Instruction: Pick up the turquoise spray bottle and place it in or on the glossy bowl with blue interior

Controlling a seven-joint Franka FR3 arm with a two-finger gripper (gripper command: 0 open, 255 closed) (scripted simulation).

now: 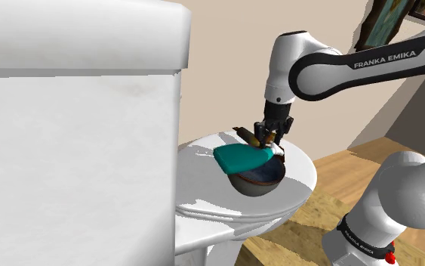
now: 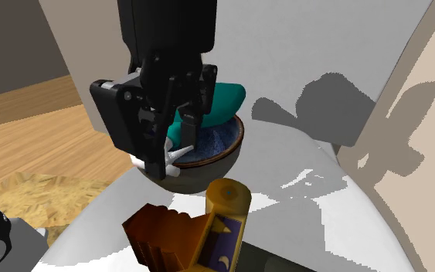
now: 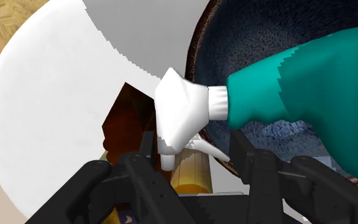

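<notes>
**Bottle lies across the bowl, fingers partly closed on its head**

The turquoise spray bottle (image 1: 241,157) lies on its side across the glossy bowl (image 1: 260,183), which stands on the closed white toilet lid (image 1: 203,162). In the shoulder view the bottle's body juts past the rim on the left. Its white spray head (image 3: 180,114) pokes out over the rim on the gripper's side.

In the wrist view the gripper (image 3: 192,141) has its fingers (image 3: 136,175) partly closed, one on each side of the spray head. They appear to press it, so I judge that the bottle is held.

**Risks from here**
- The bottle is perched on the rim, not sunk into the blue interior. Once released, a nudge could roll it off onto the lid.
- The thin trigger hangs just between the fingers. After release, a lift that is not straight could hook it and drag the bottle out.
- A brown block (image 2: 158,236) and a yellow cylinder (image 2: 225,224) sit on the lid just beside the bowl, near the gripper. A sideways retreat could knock them.
</notes>
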